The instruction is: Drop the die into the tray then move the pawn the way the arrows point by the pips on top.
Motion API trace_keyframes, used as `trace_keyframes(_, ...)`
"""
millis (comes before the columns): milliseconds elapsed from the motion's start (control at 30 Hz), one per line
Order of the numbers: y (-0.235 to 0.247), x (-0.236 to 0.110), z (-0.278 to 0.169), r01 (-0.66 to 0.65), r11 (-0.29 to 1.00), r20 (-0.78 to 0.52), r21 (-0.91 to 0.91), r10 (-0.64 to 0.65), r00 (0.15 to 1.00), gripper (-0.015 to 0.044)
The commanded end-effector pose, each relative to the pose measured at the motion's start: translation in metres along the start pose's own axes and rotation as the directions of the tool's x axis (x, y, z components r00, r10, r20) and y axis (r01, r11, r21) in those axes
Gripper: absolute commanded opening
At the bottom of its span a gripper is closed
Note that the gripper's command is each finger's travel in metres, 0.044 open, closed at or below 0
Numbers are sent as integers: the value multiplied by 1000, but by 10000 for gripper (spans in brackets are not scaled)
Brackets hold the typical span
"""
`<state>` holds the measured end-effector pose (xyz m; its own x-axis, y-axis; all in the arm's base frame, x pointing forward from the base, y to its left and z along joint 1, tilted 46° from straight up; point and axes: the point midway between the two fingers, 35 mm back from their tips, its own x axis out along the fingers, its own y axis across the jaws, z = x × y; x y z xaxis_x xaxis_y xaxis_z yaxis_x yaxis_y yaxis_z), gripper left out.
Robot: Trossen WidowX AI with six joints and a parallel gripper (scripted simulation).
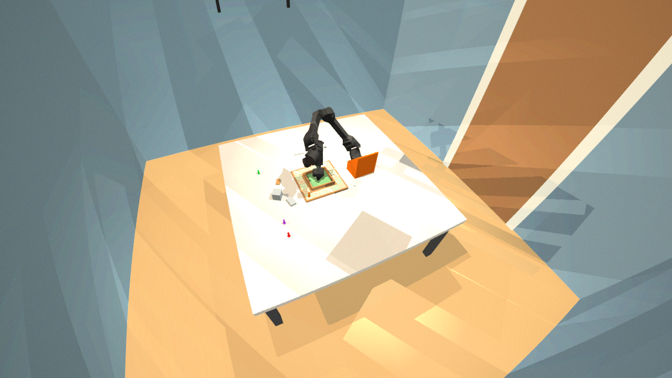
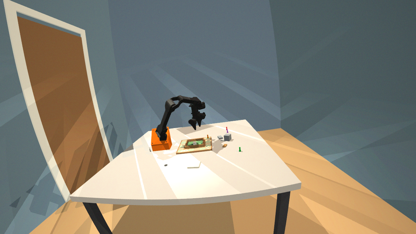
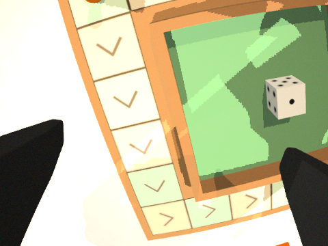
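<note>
The board (image 1: 328, 193) (image 2: 191, 151) (image 3: 137, 18) lies beside the arm's orange base, with a ring of arrow squares around a green tray (image 3: 214, 109). The white die (image 3: 285, 97) rests in the tray; its broad face towards the wrist camera shows one pip, and the faces beside it show more. The orange pawn (image 1: 308, 193) (image 2: 207, 136) stands on a corner square of the ring. My gripper (image 1: 317, 175) (image 2: 195, 125) (image 3: 178, 146) is open and empty, hanging well above the board, clear of pawn and die.
The orange base (image 1: 363, 165) (image 2: 160, 140) stands next to the board. A grey cube (image 1: 277, 193) (image 2: 227, 136), a flat grey block (image 1: 291, 201), a small brown block (image 2: 224, 145) and green (image 1: 258, 171), purple (image 1: 283, 221) and red (image 1: 288, 234) pawns stand on the table.
</note>
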<state>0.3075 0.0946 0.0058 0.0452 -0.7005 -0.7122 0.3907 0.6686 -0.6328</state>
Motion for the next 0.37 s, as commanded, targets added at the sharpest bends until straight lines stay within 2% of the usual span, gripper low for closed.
trace_keyframes(0, -38, -17, -33, 1, 993, -4, -121, -2, 1000, 440)
trace_keyframes(67, -60, -22, -52, 4, 982, -5, -187, -5, 1000, 440)
trace_keyframes(100, -31, -18, -26, -7, 995, 5, -96, 8, 1000, 440)
trace_keyframes(333, -31, -18, -26, -7, 995, 5, -96, 8, 1000, 440)
